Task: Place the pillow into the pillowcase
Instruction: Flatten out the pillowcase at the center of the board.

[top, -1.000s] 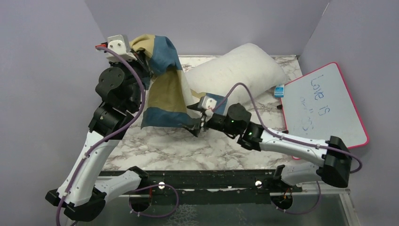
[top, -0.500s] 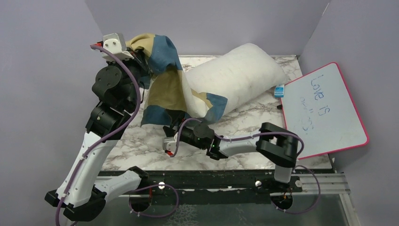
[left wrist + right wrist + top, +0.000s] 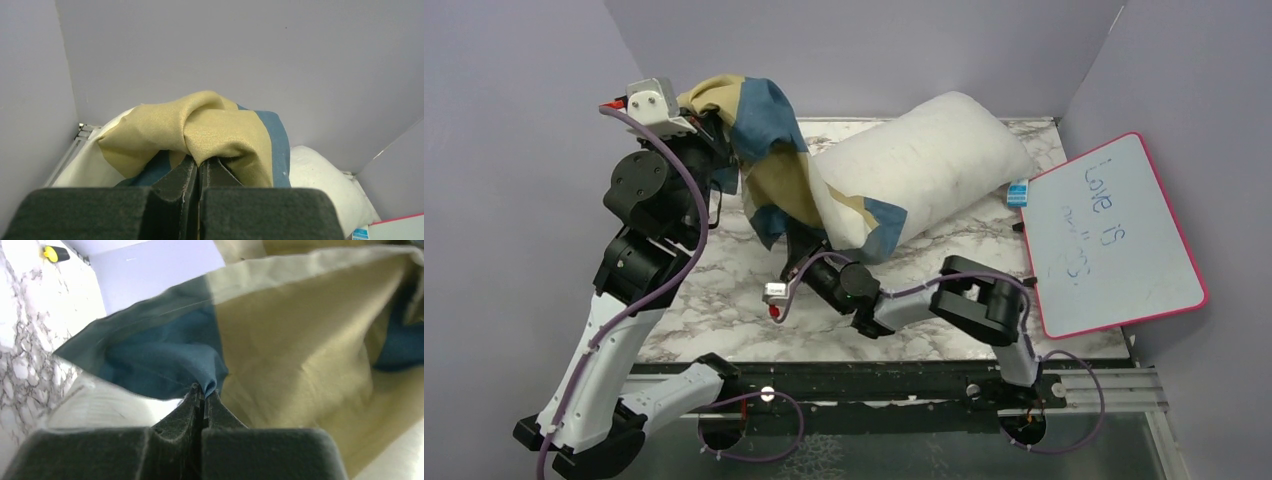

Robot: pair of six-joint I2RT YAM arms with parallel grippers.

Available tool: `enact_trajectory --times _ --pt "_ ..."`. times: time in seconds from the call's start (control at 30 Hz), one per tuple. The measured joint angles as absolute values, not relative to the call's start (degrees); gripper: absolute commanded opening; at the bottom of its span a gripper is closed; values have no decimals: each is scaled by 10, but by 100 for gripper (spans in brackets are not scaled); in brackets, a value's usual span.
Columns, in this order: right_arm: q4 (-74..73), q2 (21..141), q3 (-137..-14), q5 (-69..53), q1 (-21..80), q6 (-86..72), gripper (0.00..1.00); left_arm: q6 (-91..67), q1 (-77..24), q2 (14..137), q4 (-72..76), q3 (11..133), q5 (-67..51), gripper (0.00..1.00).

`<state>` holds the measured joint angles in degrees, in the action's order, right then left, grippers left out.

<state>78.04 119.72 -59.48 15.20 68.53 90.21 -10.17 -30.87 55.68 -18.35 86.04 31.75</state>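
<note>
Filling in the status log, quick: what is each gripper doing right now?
Left gripper: closed, holding a tan fold of the pillowcase.
Right gripper: closed, pinching a blue fold of the pillowcase.

Matt woven cloth pillowcase [image 3: 782, 188]; glossy marbled table [image 3: 724, 300].

— Was it bright?
— Yes. Soft light came from above, and shadows were faint.
— Was anything fuzzy?
— The pillowcase [image 3: 300, 340] looked fuzzy up close in the right wrist view. The table [image 3: 20, 315] glared white there.
</note>
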Motion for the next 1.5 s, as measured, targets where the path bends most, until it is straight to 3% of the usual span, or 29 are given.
enact_trajectory --times 0.23,0.47,0.6,0.67,0.8,0.9,0.93,1.03,1.1,1.27,1.5 --pt "578 917 -523 195 728 701 1 -91 -309 548 -184 860 333 0" --pt "241 644 -642 174 732 313 1 -101 -309 524 -201 831 346 0" --pt "77 679 -840 197 661 198 1 -129 -309 520 -226 808 345 0" --pt "4 721 -920 172 570 147 1 -140 -309 527 -237 797 342 0" --pt "-107 803 -968 104 400 70 1 -161 -305 581 -254 789 308 0" --pt "-164 880 -966 62 321 23 1 -183 -274 654 -262 785 209 0" --pt "-175 904 -958 49 299 10 1 -190 -258 682 -261 782 175 7" --pt "-209 971 -930 12 241 -32 1 -210 -159 797 -262 780 17 44" --pt "-233 1002 -922 -1 213 -56 1 -222 -101 866 -275 798 -41 54" --pt "-241 1014 -917 -11 185 -93 1 -200 -34 975 -335 891 -60 57" --pt "-236 1010 -918 -11 185 -107 1 -151 -167 801 -337 806 -28 60"
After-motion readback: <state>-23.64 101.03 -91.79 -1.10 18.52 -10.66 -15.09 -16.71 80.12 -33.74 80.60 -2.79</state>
